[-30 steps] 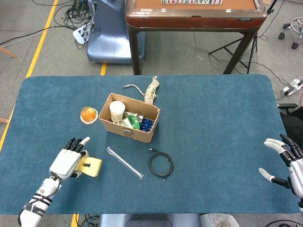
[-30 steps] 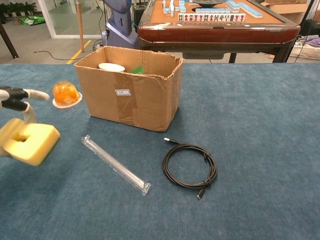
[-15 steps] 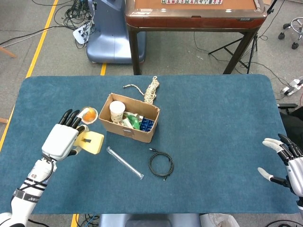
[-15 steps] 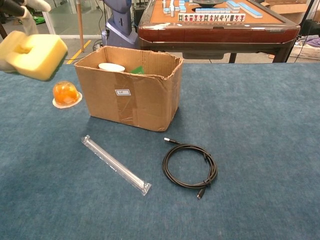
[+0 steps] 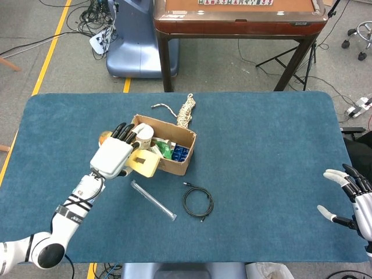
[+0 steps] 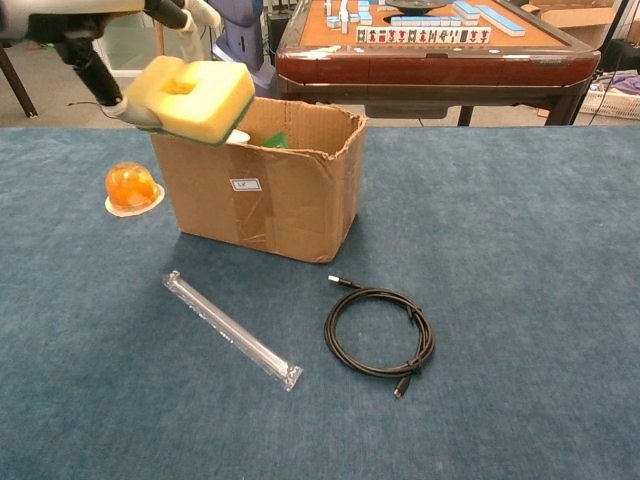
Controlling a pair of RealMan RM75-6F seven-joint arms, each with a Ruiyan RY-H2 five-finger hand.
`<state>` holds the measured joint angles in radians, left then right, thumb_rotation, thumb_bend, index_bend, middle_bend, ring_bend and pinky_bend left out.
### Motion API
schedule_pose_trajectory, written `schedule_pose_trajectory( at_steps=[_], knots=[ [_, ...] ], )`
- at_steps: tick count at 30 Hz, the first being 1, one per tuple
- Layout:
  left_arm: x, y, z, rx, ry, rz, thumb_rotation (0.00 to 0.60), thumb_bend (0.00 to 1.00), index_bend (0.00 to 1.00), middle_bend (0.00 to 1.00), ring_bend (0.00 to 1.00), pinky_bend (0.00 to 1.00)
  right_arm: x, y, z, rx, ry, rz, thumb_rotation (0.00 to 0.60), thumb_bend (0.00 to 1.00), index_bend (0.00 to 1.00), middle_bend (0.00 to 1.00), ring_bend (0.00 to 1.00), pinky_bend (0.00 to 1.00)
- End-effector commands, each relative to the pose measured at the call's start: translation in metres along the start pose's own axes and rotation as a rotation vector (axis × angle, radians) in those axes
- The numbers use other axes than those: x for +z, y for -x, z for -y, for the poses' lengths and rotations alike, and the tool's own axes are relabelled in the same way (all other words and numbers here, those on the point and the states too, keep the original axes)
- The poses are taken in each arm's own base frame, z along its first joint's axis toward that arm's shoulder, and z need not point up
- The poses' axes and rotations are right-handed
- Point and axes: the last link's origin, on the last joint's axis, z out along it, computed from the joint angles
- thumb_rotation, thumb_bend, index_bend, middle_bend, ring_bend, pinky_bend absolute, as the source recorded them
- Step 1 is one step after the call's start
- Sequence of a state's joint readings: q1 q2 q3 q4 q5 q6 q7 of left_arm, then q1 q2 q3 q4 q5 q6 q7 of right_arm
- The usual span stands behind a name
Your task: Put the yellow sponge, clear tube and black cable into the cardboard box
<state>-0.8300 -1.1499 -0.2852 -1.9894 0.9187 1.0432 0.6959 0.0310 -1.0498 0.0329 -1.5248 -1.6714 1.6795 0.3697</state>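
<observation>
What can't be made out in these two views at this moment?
- Left hand: chest view crops it at the top-left edge, and the yellow sponge hides its grip.
- Open brown cardboard box: its near wall hides most contents in chest view; in head view the sponge covers the near-left corner.
- Right hand: cut by the right edge in head view, absent from chest view.

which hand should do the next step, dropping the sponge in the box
Left. The left hand already holds the sponge raised at the box's open top. The right hand is empty at the table's far right edge, far from everything.
</observation>
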Motion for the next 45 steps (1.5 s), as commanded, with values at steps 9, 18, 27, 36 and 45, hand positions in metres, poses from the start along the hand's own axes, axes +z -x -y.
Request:
schedule_pose_trajectory(
  at_steps=[9, 18, 27, 36, 45],
  knots=[
    [0.03, -0.001, -0.021, -0.004, -0.018, -0.042, 0.6, 0.22, 0.16, 0.0, 0.0, 0.05, 0.0, 0.001, 0.0, 0.002, -0.003, 0.011, 0.6, 0.13, 0.27, 0.25, 0.09, 0.19],
    [0.032, 0.003, -0.018, -0.001, -0.06, -0.073, 0.6, 0.22, 0.0, 0.0, 0.0, 0.05, 0.0, 0.003, 0.001, 0.0, -0.007, 0.02, 0.6, 0.13, 0.27, 0.25, 0.09, 0.19],
    [0.002, 0.012, -0.002, -0.014, -0.074, -0.056, 0.6, 0.22, 0.0, 0.0, 0.06, 0.28, 0.0, 0.002, 0.001, 0.005, -0.008, 0.02, 0.6, 0.13, 0.27, 0.25, 0.09, 0.19],
    [-0.051, 0.017, 0.019, 0.096, -0.042, -0.054, 0.6, 0.22, 0.03, 0.2, 0.41, 0.73, -0.001, 0.0, 0.0, 0.007, -0.004, 0.013, 0.6, 0.13, 0.27, 0.25, 0.09, 0.19],
    [-0.092, 0.036, 0.017, 0.186, 0.096, -0.024, 0.6, 0.22, 0.3, 0.67, 0.72, 0.97, -0.001, -0.003, -0.002, 0.007, 0.007, 0.0, 0.6, 0.13, 0.27, 0.25, 0.09, 0.19]
  ],
)
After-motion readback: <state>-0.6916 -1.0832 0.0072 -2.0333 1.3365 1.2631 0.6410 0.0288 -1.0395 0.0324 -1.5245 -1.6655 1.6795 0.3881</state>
